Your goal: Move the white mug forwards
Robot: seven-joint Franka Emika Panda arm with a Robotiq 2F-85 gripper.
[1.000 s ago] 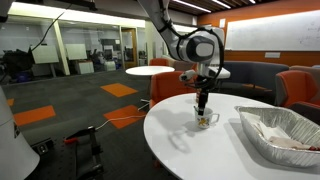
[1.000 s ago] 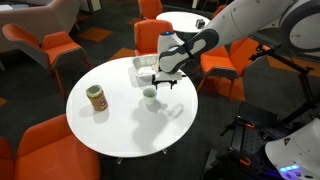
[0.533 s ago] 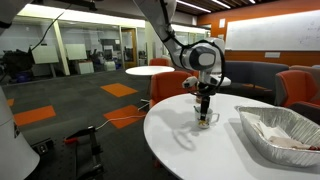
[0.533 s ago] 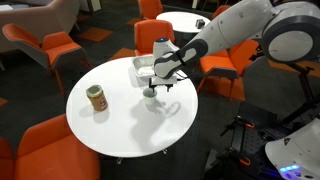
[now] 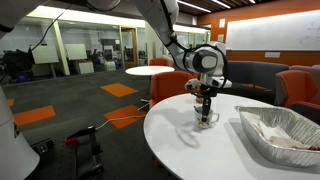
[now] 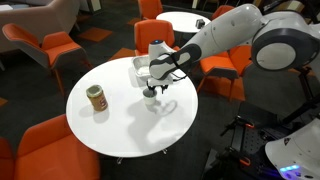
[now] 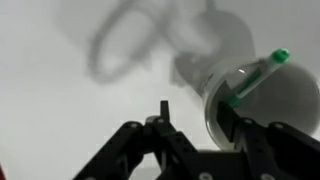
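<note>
The white mug stands on the round white table, and it also shows in the other exterior view. In the wrist view the mug is at the right, with a green stick inside it. My gripper points straight down over the mug's rim in both exterior views. Its jaws are apart: one finger is inside the mug and the other is outside the wall, with a gap still showing. The mug rests on the table.
A brownish jar with a gold lid stands on the same table, away from the mug. A foil tray lies close behind the mug. Orange chairs ring the table.
My gripper has come down over the mug, from just above it to straddling its rim. The mug has not moved.
</note>
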